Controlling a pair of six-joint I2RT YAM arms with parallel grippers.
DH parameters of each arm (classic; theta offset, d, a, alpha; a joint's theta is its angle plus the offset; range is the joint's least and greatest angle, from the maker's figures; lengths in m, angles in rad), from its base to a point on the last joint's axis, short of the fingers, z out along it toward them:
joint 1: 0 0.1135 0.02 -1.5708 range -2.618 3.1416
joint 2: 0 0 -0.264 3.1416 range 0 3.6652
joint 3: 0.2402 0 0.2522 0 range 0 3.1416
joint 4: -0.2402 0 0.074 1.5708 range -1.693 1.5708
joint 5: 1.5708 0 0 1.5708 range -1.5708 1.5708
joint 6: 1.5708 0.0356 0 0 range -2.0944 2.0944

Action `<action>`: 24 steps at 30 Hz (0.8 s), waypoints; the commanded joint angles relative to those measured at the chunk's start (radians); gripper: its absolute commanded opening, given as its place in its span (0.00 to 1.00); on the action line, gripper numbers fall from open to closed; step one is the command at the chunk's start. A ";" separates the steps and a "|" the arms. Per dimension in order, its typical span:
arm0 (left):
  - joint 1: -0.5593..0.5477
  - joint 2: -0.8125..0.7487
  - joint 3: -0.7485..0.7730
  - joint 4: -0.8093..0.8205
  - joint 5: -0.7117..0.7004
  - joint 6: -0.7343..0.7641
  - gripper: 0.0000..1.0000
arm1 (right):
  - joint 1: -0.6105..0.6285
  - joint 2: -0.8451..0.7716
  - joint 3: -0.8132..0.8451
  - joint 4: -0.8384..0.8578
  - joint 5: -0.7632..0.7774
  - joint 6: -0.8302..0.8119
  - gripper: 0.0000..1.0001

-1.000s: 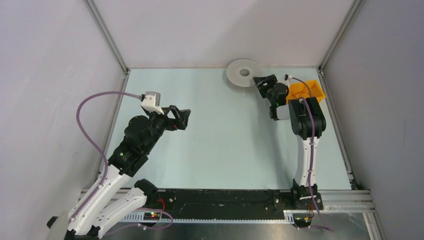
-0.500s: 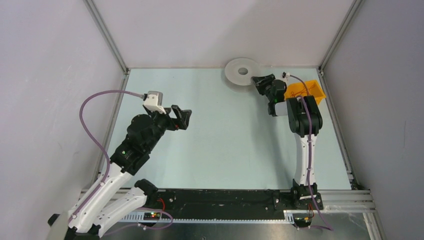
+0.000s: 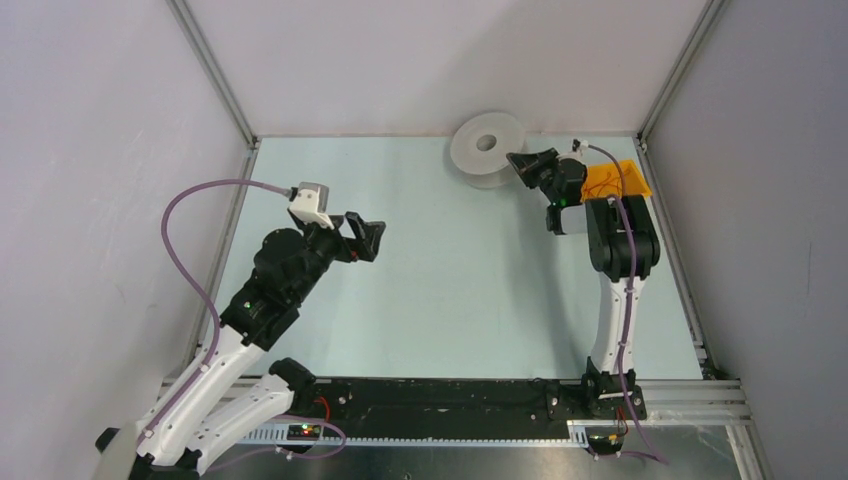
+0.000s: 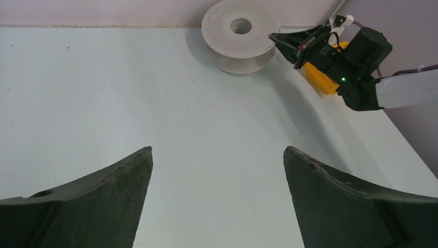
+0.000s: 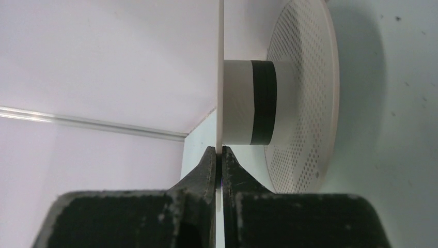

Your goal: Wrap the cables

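Since a second earlier, the pale grey spool (image 3: 487,148) was raised or tipped, so that its side wall was shown below the upper flange pinched in the right gripper (image 3: 513,158). The wrist behind that gripper was swung across more of the orange bin (image 3: 628,180). The left gripper (image 3: 370,233) was moved slightly to the right.

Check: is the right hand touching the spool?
Touching. Right wrist view: right hand fingers clamp the spool by its thin flange edge, no gap.

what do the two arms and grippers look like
Left arm and right arm: white lower links, black joints, a lilac cable and a green light each. Left gripper and right gripper: black, tapered fingers.
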 commanded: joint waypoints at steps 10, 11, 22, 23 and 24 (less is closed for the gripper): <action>0.005 0.032 -0.006 0.035 -0.005 0.022 0.98 | -0.013 -0.504 -0.376 -0.021 -0.192 -0.283 0.00; 0.006 0.034 -0.006 0.035 -0.004 0.023 0.98 | -0.009 -0.568 -0.407 -0.052 -0.210 -0.314 0.00; 0.005 0.065 0.041 0.033 0.249 0.076 0.98 | 0.007 -0.996 -0.550 -0.365 -0.642 -0.634 0.00; 0.005 0.072 0.058 0.034 0.277 0.082 0.97 | 0.016 -1.017 -0.559 -0.397 -0.670 -0.667 0.00; 0.005 0.090 0.079 0.034 0.341 0.098 0.97 | 0.021 -1.052 -0.562 -0.463 -0.680 -0.738 0.00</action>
